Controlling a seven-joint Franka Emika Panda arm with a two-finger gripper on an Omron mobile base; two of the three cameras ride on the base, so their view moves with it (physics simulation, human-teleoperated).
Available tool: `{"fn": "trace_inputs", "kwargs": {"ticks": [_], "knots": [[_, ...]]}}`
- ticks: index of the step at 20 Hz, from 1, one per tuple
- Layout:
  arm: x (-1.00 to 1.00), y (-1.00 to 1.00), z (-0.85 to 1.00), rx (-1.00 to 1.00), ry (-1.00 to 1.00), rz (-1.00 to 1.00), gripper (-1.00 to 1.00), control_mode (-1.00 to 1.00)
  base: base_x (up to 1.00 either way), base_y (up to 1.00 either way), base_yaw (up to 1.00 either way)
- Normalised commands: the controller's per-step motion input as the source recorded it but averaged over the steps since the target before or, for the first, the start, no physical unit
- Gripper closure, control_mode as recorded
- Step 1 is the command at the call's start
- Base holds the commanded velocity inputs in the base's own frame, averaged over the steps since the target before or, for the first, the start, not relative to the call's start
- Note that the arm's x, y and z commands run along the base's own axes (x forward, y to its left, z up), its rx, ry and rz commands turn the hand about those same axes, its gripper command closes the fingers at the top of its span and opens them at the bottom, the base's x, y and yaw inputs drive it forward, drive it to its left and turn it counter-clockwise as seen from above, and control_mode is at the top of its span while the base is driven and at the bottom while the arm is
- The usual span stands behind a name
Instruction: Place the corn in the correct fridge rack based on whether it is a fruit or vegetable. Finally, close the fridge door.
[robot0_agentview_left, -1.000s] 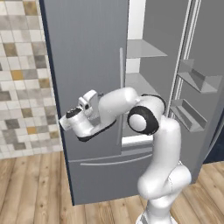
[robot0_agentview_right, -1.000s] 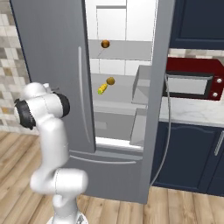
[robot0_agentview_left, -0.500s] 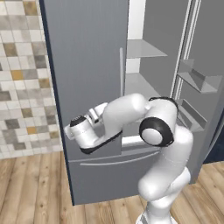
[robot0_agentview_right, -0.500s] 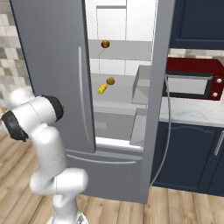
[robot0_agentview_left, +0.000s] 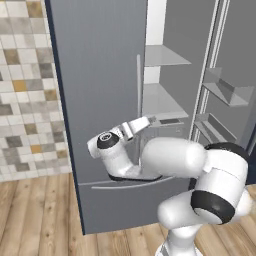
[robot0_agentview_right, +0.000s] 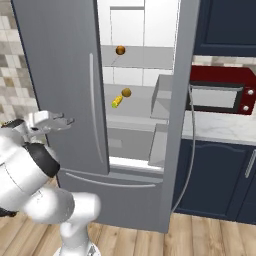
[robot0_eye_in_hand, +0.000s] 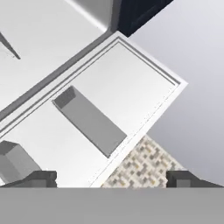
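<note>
Yellow against the pale grey, the corn (robot0_agentview_right: 116, 102) already lay on the fridge rack (robot0_agentview_right: 135, 107), just beside a small brown ball (robot0_agentview_right: 126, 92). The pincer (robot0_agentview_right: 56, 121) hung released and empty, fingers spread, near the closed left door (robot0_agentview_right: 60, 75). The open right door (robot0_agentview_right: 180, 110) was left to shut. Judged from this pose, the bent arm crowded the fridge front and could knock the left door's handle (robot0_agentview_right: 98, 110), or swing wide and miss the open door's edge.

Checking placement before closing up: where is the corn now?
In the right base view, the corn lies on the fridge rack, just left of a small brown ball.
</note>
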Motion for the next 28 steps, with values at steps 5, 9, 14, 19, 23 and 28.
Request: {"fn": "trace_inputs", "kwargs": {"ticks": [5, 9, 14, 19, 23, 28], "knots": [[-0.96, -0.66, 0.42, 0.19, -0.07, 0.15, -1.0, -1.0, 0.0, 0.0, 0.0], [-0.99, -0.61, 0.05, 0.32, -0.15, 0.12, -1.0, -1.0, 0.0, 0.0, 0.0], [-0.78, -0.7, 0.71, 0.37, -0.03, 0.13, -1.0, -1.0, 0.0, 0.0, 0.0], [-0.9, -0.97, 0.53, 0.42, -0.1, 0.14, -1.0, -1.0, 0.0, 0.0, 0.0], [-1.0, -1.0, 0.11, 0.48, -0.25, 0.18, -1.0, -1.0, 0.0, 0.0, 0.0], [-0.87, -1.0, 0.01, 0.51, -0.3, 0.23, -1.0, -1.0, 0.0, 0.0, 0.0]]}}
